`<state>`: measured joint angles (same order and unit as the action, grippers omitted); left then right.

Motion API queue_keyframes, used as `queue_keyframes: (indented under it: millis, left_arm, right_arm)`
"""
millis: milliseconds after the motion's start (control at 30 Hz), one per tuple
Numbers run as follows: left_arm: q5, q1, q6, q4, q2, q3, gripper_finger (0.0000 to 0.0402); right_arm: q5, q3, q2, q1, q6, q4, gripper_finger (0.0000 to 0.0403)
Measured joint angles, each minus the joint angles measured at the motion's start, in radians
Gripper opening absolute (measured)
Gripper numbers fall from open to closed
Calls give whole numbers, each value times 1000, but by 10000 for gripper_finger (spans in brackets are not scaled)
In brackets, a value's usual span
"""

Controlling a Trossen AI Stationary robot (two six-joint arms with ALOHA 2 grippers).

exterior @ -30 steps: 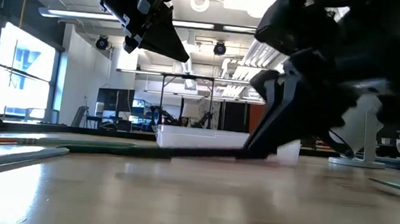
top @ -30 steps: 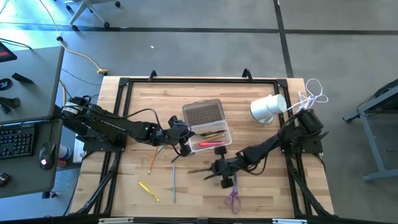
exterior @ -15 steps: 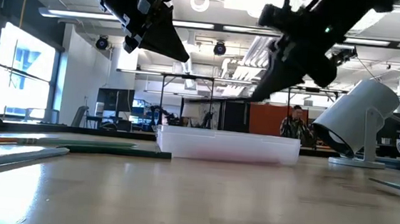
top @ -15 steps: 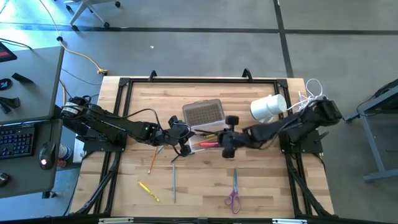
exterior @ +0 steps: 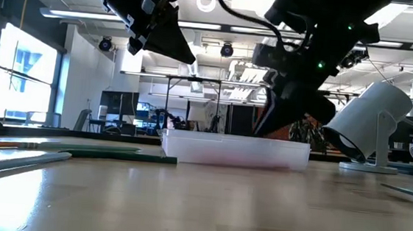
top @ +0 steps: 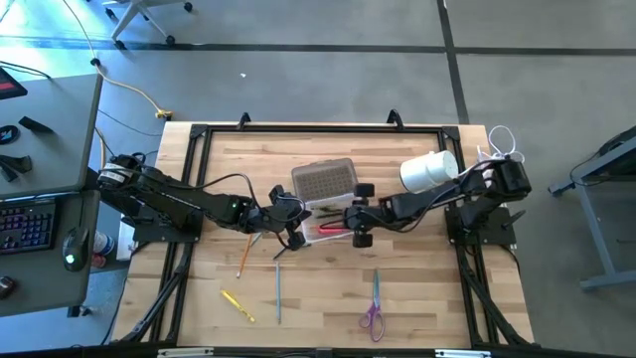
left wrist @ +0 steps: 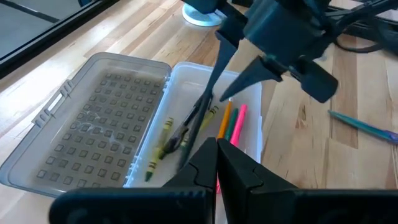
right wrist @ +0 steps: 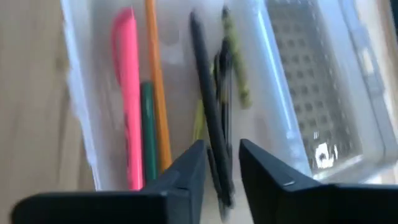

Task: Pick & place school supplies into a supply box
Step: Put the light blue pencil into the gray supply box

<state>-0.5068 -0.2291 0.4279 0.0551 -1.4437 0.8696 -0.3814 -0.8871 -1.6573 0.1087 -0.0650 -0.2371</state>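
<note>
Left gripper (top: 291, 236) hangs at left end of box (top: 360, 221), same place as second ago, fingers narrow, nothing held.

Box mid-table, lid (top: 324, 180) open flat behind it. Inside: pink pen (right wrist: 125, 81), orange pencil (right wrist: 157, 87), black pen (right wrist: 208, 118).

Right gripper (top: 355, 213), second ago low near scissors (top: 373, 310), now over box; fingers part, black pen drops between them into box. One more item placed.

Left on table: pencils (top: 278, 294), scissors.

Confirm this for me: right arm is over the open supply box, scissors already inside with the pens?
Not quite. The scissors lie on the table near its front edge, outside the supply box, as the high view shows. The right gripper is over the open box.
</note>
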Motion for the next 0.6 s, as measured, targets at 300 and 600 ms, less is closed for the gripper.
queue_keyframes:
  millis: [300, 600]
  left_arm:
    - [0, 0, 0, 3, 0, 0, 46]
    - [0, 0, 0, 8, 0, 0, 46]
  right_arm:
    - [143, 0, 16, 79, -47, 111, 144]
    - [299, -2, 64, 264, -21, 127, 140]
